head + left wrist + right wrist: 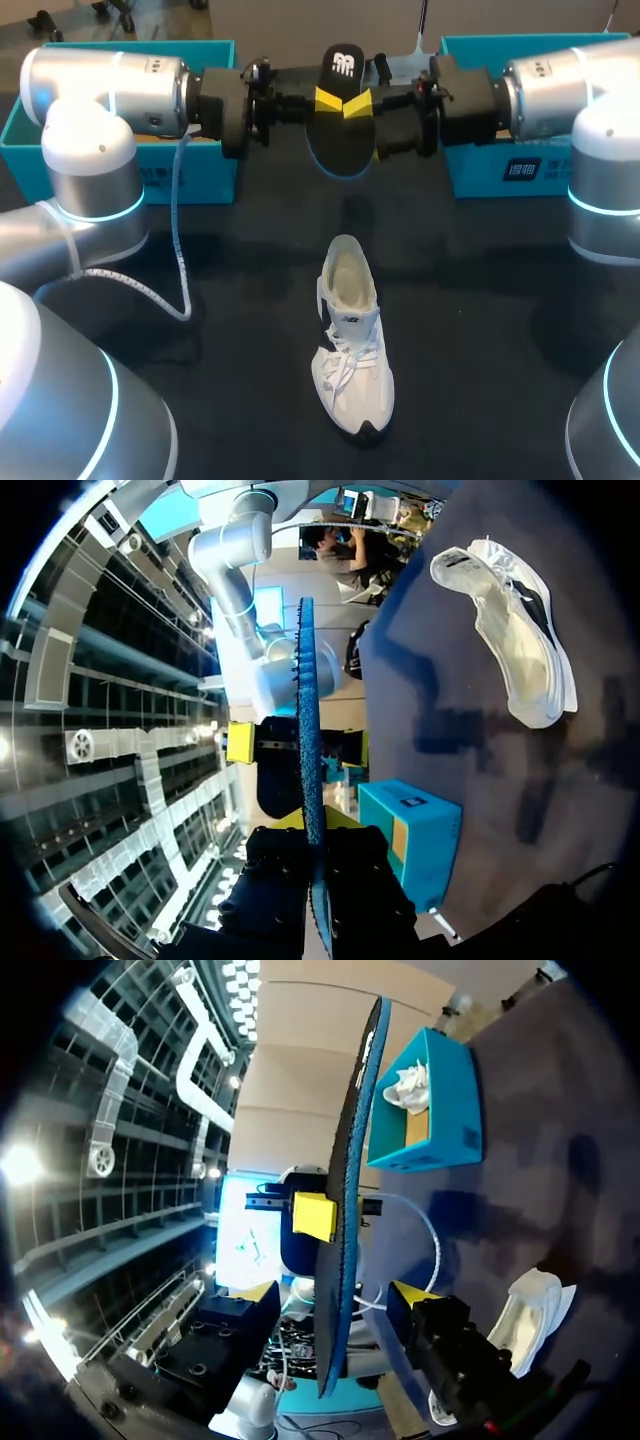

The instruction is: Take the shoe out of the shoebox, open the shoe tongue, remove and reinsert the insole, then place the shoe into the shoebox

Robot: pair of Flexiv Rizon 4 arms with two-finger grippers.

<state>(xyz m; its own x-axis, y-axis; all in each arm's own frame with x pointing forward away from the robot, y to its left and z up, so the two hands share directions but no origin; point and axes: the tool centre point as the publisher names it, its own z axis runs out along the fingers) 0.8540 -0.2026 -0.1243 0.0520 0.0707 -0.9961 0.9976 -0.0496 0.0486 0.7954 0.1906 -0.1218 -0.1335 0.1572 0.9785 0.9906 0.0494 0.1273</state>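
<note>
Insole (340, 115) is off the table, up in the air at 12 o'clock, standing on edge between my two arms. It has a black face and a blue edge.

Left claw (325, 100) is clamped down on it. In the left wrist view, both fingers of the left claw (316, 825) press the insole (305, 710) from either side, with almost no gap.

Right claw (362, 103) is spread wide. In the right wrist view its yellow tips stand well apart with the insole (345, 1190) running through the gap, so the right claw (335, 1298) has no two-sided grip on it.

Shoe (352, 340) is white and sits upright on its sole mid-table, around 6 o'clock from the insole and well apart from it. Toe points to 6, heel to 12. The laces are slack and the mouth is open.

Teal box (150, 165) is at 10 o'clock behind the left arm, and the right wrist view shows white paper inside the teal box (455, 1080). Second teal box (500, 165) is at 2 o'clock behind the right arm. I can't tell which is the base and which is the lid.

White cable (178, 250) hangs from the left arm and loops onto the table (480, 330) at 9 o'clock.
</note>
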